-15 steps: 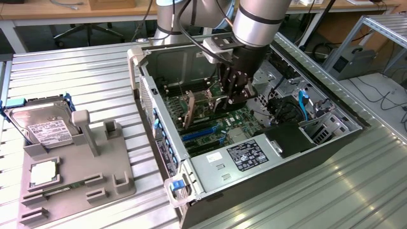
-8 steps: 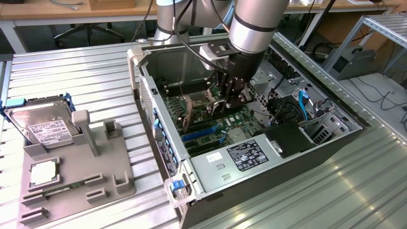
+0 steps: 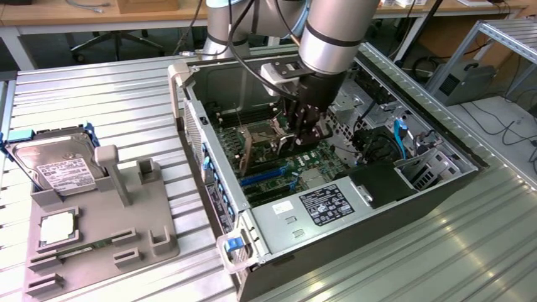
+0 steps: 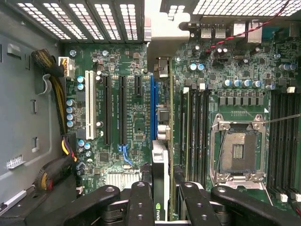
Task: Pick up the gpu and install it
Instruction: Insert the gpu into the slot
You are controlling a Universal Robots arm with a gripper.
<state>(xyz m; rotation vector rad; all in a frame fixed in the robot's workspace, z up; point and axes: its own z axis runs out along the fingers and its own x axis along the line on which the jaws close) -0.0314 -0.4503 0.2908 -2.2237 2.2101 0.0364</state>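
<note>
Gripper (image 3: 300, 133) reaches down inside the open computer case (image 3: 198, 129), its fingers (image 4: 141, 200) closed on the gpu (image 4: 160, 174). The card stands on edge over the green motherboard (image 4: 136, 117), running along the long blue slot (image 4: 153, 108), its silver bracket toward the vented case wall. Whether it is seated cannot be told. At the exterior view's left, a hard drive (image 3: 57, 165) rests on a grey holder (image 3: 100, 233).

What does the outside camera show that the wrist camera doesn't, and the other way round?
Exterior view: the robot arm, the computer case from outside, and a grey tray with a hard drive. Wrist view: a white slot and yellow-and-black wires. Both: the gripper clamped on the gpu, over the green motherboard.
</note>
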